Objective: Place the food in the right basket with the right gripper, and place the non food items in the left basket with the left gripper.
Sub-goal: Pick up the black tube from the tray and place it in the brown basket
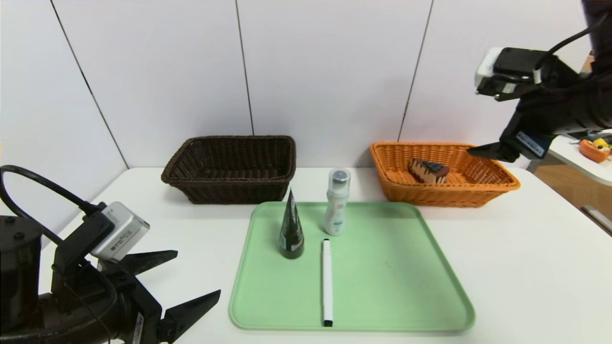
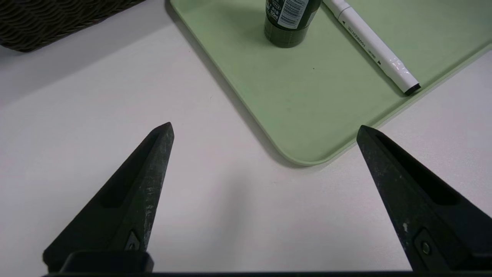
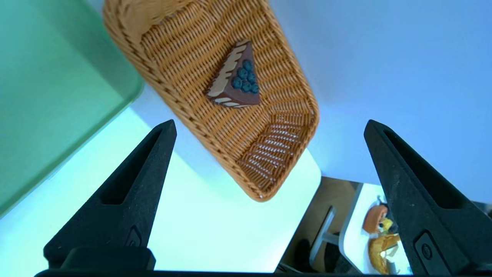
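Note:
A chocolate cake slice (image 1: 429,171) topped with blueberries lies inside the orange right basket (image 1: 483,191). My right gripper (image 3: 270,123) hangs open and empty high over that basket's right end, one finger (image 1: 487,151) showing above the rim; below it are the cake slice (image 3: 234,80) and the orange basket (image 3: 269,154). On the green tray (image 1: 382,286) stand a dark green cone-shaped tube (image 1: 291,229) and a white bottle (image 1: 336,203), with a white marker (image 1: 327,282) lying flat. The dark brown left basket (image 1: 229,188) holds nothing I can see. My left gripper (image 1: 198,272) is open and empty, low beside the tray's near left corner (image 2: 307,154).
The white table's right edge (image 1: 573,215) runs just beyond the orange basket. A second small table with toy food (image 1: 593,148) stands further right. White wall panels rise close behind both baskets.

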You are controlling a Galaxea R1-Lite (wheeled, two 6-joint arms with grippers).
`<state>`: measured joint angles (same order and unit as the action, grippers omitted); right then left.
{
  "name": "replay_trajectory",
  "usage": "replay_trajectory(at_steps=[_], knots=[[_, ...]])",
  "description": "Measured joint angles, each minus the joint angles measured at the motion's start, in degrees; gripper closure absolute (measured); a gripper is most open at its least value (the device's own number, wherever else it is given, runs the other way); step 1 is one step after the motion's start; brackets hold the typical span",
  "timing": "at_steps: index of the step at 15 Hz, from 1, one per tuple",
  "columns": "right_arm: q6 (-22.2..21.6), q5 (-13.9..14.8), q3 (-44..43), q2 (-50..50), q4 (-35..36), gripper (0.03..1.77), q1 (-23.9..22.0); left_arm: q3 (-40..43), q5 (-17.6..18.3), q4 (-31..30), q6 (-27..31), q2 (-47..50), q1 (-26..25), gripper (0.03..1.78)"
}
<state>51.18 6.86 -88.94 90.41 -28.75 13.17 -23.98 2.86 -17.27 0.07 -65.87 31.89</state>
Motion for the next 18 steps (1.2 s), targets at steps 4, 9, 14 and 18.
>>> replay_trajectory(at_steps=[4,9,14,18], knots=[[-0.27,-0.04,10.08,-11.54,0.8,0.11,3.25,0.45,0.0,-0.11,-0.05,0.32,-0.06,0.12],[-0.85,-0.15,29.33,-22.43,11.58,0.11,7.73,0.98,-0.02,-0.04,0.02,1.51,-0.02,0.12],[-1.38,-1.24,48.29,-27.54,32.88,0.11,9.92,1.79,-0.06,-0.02,0.02,2.78,-0.06,0.12],[-2.78,-1.28,58.82,-26.82,54.52,0.11,11.69,2.56,-0.09,-0.06,-0.07,3.57,-0.02,0.12]])
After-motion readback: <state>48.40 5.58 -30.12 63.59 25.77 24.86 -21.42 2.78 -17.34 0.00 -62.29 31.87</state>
